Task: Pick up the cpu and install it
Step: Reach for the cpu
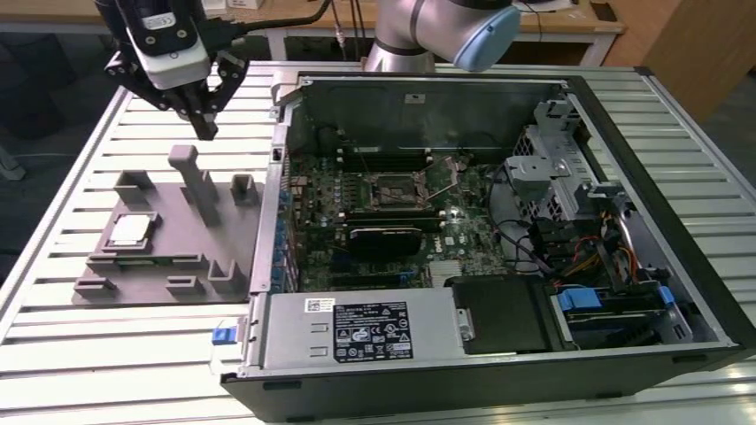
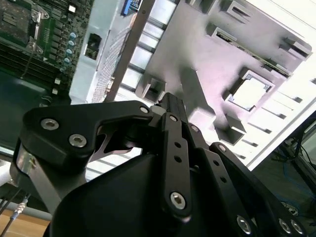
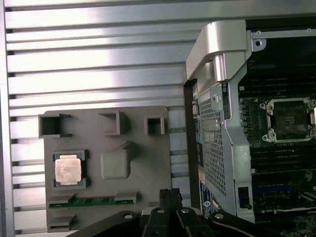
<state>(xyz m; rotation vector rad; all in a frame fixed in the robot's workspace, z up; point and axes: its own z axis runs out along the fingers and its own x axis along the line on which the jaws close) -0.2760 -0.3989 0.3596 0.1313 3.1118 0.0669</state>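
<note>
End effector [image 1: 205, 131] hangs in the upper left of the exterior view, above the far edge of the grey fixture plate [image 1: 177, 241], touching nothing. Its fingers look pressed together with nothing between them. Both wrist views agree: the tips meet in a narrow point [image 3: 170, 193], [image 2: 170, 101].

The cpu [image 1: 130, 229] lies flat in a square recess of that plate, at left-centre of the exterior view, silvery top up. It is not picked up yet. From the end effector it sits lower in the frame and a bit toward the exterior view's left, well apart. The tall upright post [image 1: 195, 181] of the plate stands between them, slightly toward the exterior view's right of the straight line.

In the first wrist view the cpu [image 3: 68, 169] shows as square, so it has no real long axis. Its edges run parallel to the plate's edges, with low grey walls on two opposite sides. The second wrist view has it [image 2: 249, 93] bright and washed out.

The empty socket [image 1: 396, 188] is on the motherboard inside the open computer case [image 1: 413, 84], toward the exterior view's right of the plate, with the case's side wall between. The plate and the case both rest on the slatted worktop [image 1: 71, 354].

Judgement: there is only one arm, so nearness isn't in question. What matters is the offset from tips to chip, and keeping clear of that post.
</note>
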